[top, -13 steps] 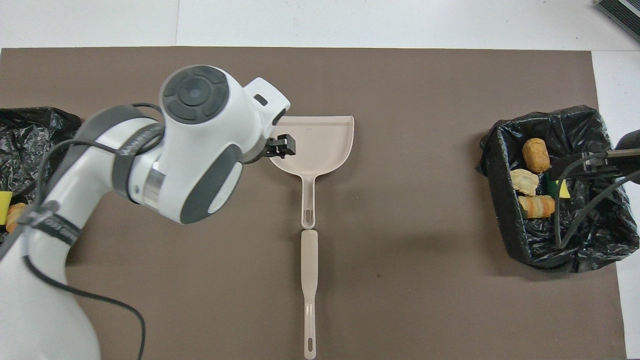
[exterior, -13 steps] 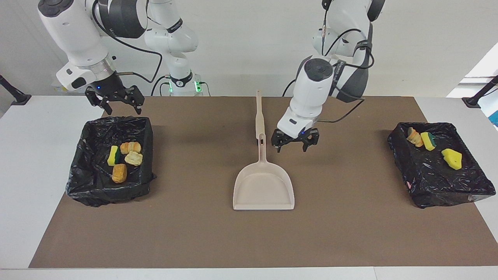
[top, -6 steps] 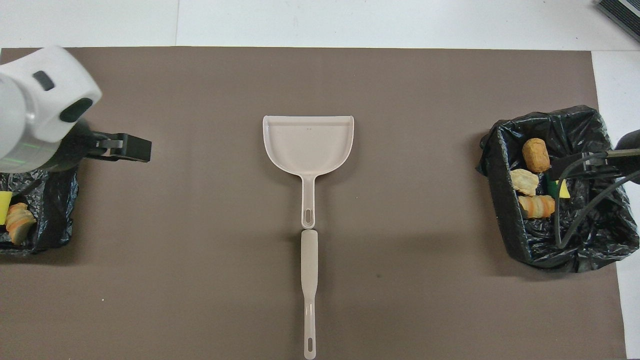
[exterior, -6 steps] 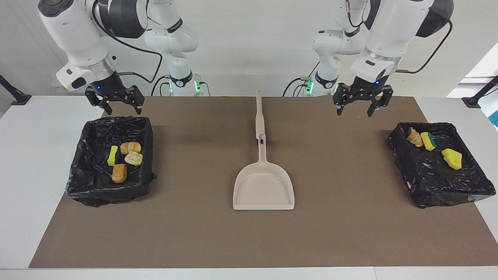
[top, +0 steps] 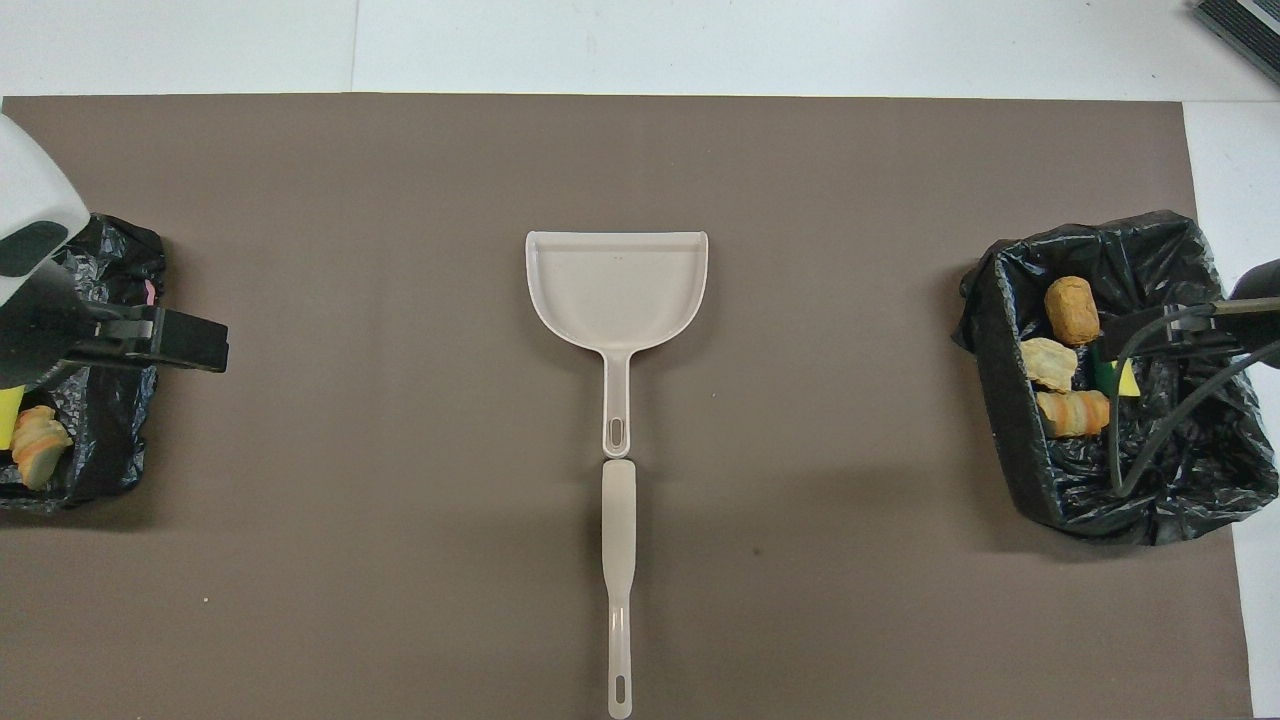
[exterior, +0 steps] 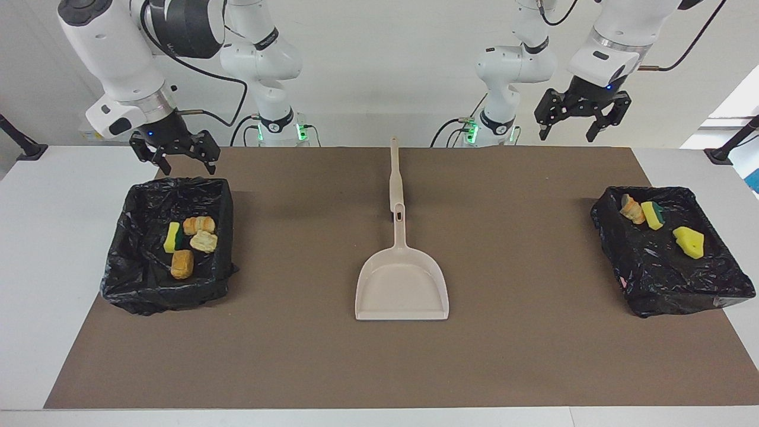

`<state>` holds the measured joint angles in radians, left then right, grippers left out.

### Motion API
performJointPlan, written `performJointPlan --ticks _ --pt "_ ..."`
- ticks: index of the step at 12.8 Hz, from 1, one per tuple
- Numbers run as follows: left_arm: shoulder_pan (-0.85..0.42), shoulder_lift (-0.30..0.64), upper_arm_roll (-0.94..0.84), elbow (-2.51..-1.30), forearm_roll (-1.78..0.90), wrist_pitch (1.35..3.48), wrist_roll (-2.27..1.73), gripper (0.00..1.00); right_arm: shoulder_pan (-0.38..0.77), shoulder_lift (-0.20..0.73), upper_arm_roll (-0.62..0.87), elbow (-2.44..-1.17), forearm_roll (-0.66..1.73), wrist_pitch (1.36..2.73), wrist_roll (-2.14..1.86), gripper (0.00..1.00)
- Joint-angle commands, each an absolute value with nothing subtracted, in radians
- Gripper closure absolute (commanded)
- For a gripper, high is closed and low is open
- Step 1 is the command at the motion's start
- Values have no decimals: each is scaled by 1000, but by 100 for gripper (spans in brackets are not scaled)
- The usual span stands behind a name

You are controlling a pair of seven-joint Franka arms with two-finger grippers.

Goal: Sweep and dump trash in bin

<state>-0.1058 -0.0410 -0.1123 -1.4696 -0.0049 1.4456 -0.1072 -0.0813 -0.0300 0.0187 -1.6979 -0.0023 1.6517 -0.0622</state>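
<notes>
The trash [exterior: 188, 244], yellow sponge pieces and tan bread-like chunks, lies in two black-lined bins [exterior: 142, 290] at the worktop [exterior: 533, 356] ends, so the empty, spread fingers of the left gripper [exterior: 580, 123] and right gripper [exterior: 176, 155] risk snagging a liner if lowered.

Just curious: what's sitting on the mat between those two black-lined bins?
Only the beige dustpan and a beige hand brush, end to end between the bins; the facing view shows bare mat otherwise.
</notes>
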Motion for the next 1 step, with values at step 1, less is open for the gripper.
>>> performJointPlan --ticks 1 --pt "-100 -26 -107 -1433 -28 1416 -92 0 -86 -49 21 -1721 17 1672 -48 0"
